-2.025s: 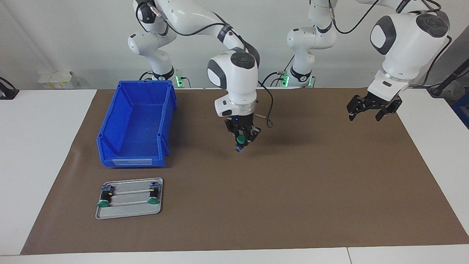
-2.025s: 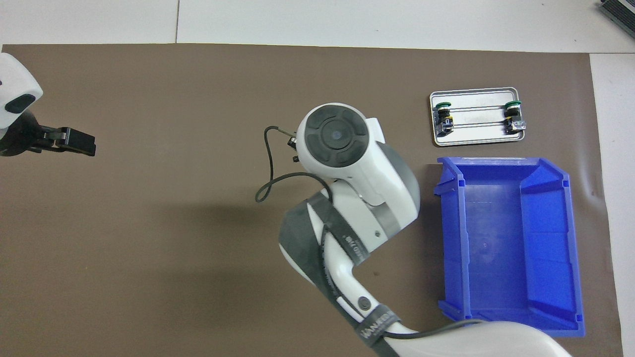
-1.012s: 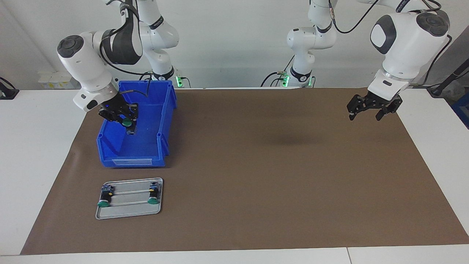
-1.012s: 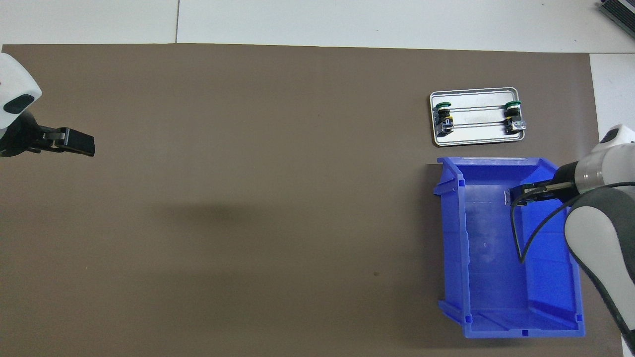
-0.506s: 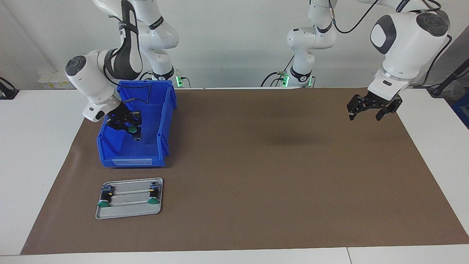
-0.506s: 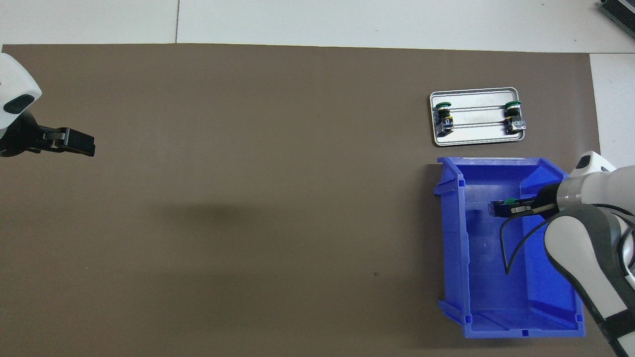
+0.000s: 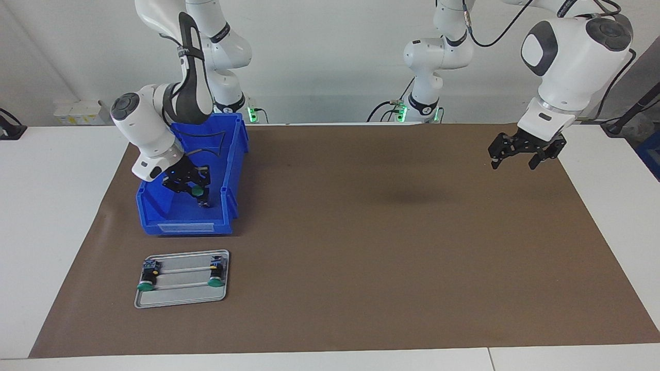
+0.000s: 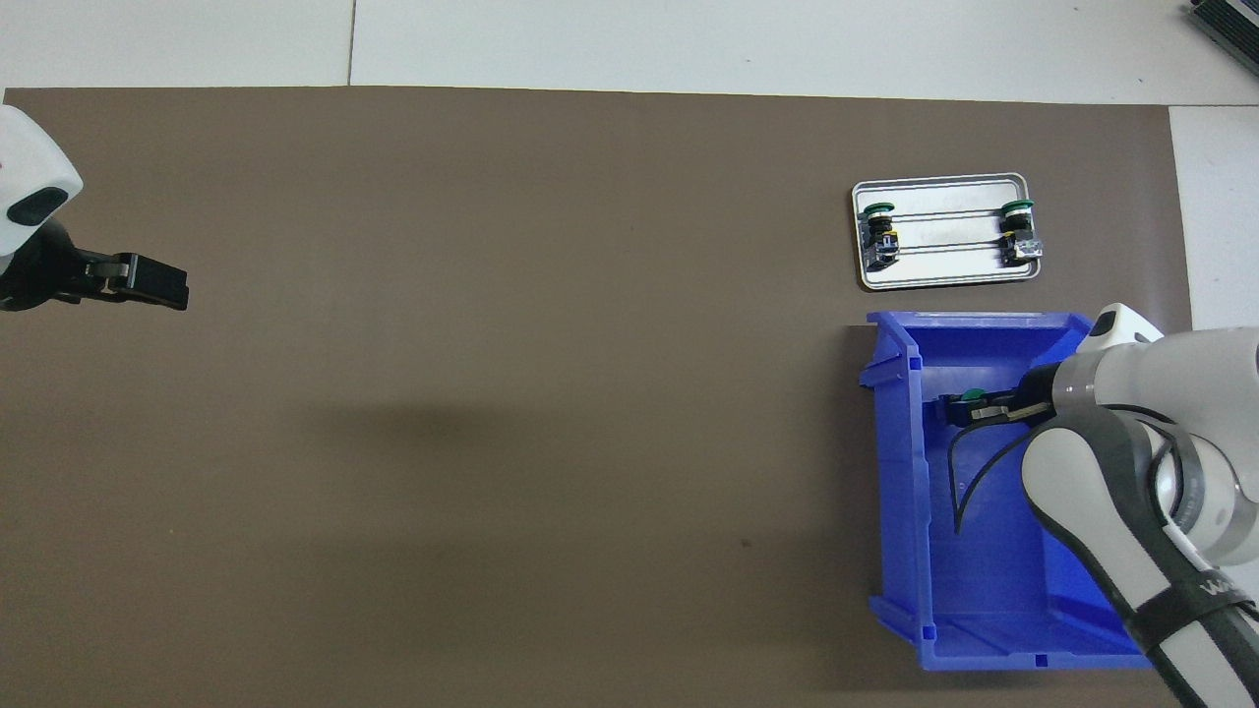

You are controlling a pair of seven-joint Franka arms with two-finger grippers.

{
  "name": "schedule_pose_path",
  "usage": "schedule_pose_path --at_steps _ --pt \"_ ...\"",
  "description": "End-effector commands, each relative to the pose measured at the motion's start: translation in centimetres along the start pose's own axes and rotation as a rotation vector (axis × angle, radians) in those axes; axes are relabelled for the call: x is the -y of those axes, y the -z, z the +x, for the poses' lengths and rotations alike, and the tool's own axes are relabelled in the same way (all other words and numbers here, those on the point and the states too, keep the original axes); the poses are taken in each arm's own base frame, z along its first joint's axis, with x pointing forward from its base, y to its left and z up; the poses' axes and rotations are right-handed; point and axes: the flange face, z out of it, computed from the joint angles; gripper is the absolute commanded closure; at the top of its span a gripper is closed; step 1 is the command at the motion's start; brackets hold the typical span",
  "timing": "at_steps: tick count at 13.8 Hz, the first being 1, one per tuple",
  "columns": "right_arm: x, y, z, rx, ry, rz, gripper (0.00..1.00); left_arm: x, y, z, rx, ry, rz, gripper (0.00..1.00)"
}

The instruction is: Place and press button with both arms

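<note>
Right tool clamped on button, low inside blue bin. Left tool spread wide, waiting over brown mat. Light, rigid, smooth plastic — best gripped across black body, cap free.

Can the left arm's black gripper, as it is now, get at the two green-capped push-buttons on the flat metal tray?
Probably not easily: the left gripper hangs open over the mat's other end, while the tray with both buttons lies uncovered beside the blue bin.
</note>
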Motion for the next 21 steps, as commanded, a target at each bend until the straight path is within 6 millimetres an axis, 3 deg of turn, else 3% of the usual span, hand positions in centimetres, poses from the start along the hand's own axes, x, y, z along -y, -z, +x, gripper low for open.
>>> schedule_pose_path --at_steps 1,4,5,9,12,17,21 --pt "-0.2 -0.2 -0.3 -0.013 -0.019 0.017 0.38 0.2 0.0 -0.8 -0.007 -0.002 0.019 0.00" --pt "-0.2 0.1 -0.2 -0.013 -0.029 0.019 0.06 0.2 0.0 -0.8 -0.007 -0.002 0.019 0.00" --pt "0.0 0.8 0.1 -0.027 -0.026 0.016 0.02 0.2 0.0 -0.8 -0.007 -0.002 0.019 0.00" --pt "2.8 5.9 2.4 -0.076 -0.169 -0.008 0.01 0.2 0.0 -0.8 -0.007 -0.002 0.019 0.00" --pt "3.0 9.6 4.2 -0.122 -0.255 -0.153 0.01 0.1 0.0 -0.8 -0.007 -0.004 0.020 0.00" --pt "7.2 12.2 5.3 -0.134 -0.320 -0.185 0.01 0.1 0.0 -0.8 -0.007 -0.003 0.019 0.00" --pt "7.1 19.7 6.9 -0.071 -0.360 -0.199 0.01 0.2 0.0 -0.8 -0.007 -0.002 0.020 0.00"
